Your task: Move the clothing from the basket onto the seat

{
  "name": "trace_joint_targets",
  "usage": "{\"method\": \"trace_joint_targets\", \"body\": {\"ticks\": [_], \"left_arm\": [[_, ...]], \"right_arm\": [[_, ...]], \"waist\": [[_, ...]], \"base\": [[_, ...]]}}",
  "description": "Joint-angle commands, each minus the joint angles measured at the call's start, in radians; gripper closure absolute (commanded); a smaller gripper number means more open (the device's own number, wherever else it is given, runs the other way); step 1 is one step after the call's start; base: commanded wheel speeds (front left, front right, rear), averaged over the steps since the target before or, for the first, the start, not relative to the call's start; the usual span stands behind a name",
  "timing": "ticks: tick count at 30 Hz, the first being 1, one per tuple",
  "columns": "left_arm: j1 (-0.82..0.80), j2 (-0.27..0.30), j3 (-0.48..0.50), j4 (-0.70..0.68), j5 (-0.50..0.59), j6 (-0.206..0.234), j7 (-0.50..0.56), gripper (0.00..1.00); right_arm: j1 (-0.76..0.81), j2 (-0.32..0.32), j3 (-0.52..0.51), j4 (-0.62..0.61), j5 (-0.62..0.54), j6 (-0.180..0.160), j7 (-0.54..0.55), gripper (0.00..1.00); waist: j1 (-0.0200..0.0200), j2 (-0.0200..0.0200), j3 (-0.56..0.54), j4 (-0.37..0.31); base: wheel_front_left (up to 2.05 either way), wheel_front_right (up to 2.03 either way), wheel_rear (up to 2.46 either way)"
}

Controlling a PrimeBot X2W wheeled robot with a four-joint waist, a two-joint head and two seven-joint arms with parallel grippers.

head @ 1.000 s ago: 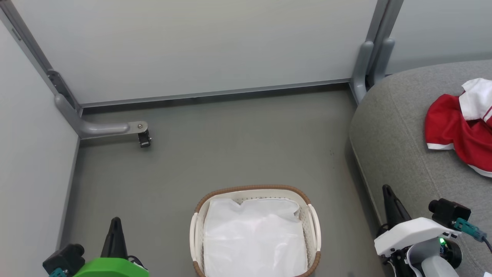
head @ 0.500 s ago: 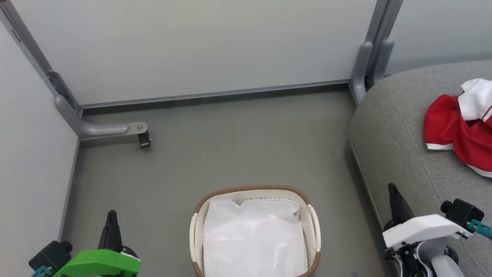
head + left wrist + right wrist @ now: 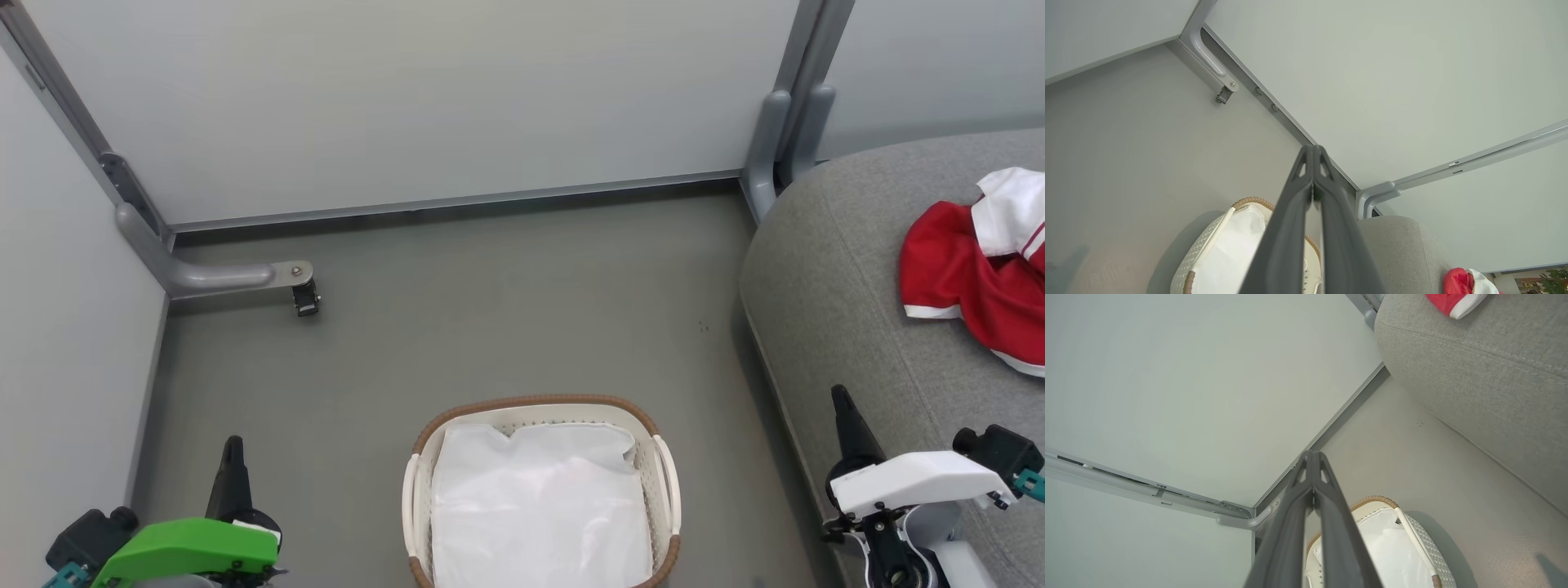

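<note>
The red clothing with white trim lies bunched on the grey seat at the right; a bit of it shows in the left wrist view and the right wrist view. The white basket with a brown rim stands on the floor at bottom centre, holding its white liner. My left gripper is shut and holds nothing, left of the basket. My right gripper is shut and holds nothing, by the seat's front edge, right of the basket. Both pairs of fingertips meet in the wrist views.
Pale partition walls close off the back and left. A grey bracket foot with a caster juts onto the floor at the back left. A grey post stands beside the seat. Grey floor lies between basket and wall.
Both grippers have shifted slightly outward in the head view, the left one higher and leftward, the right one slightly higher and rightward. Basket and clothing have stayed put.
</note>
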Motion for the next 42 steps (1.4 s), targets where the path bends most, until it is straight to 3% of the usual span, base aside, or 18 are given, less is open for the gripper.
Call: {"method": "trace_joint_targets", "body": {"ticks": [1,42], "left_arm": [[-0.028,0.005,0.006,-0.016,-0.031,-0.006,0.007,1.00],[-0.068,0.008,0.044,-0.037,-0.416,-0.028,0.113,1.00]], "right_arm": [[-0.005,-0.006,-0.006,-0.016,0.032,0.000,0.008,1.00],[0.004,-0.008,-0.050,-0.063,0.423,-0.001,0.113,1.00]], "waist": [[0.0000,0.0000,0.000,0.000],[0.0000,0.0000,-0.008,-0.004]], "base": [[0.00,0.00,0.00],[0.00,0.00,0.00]]}}
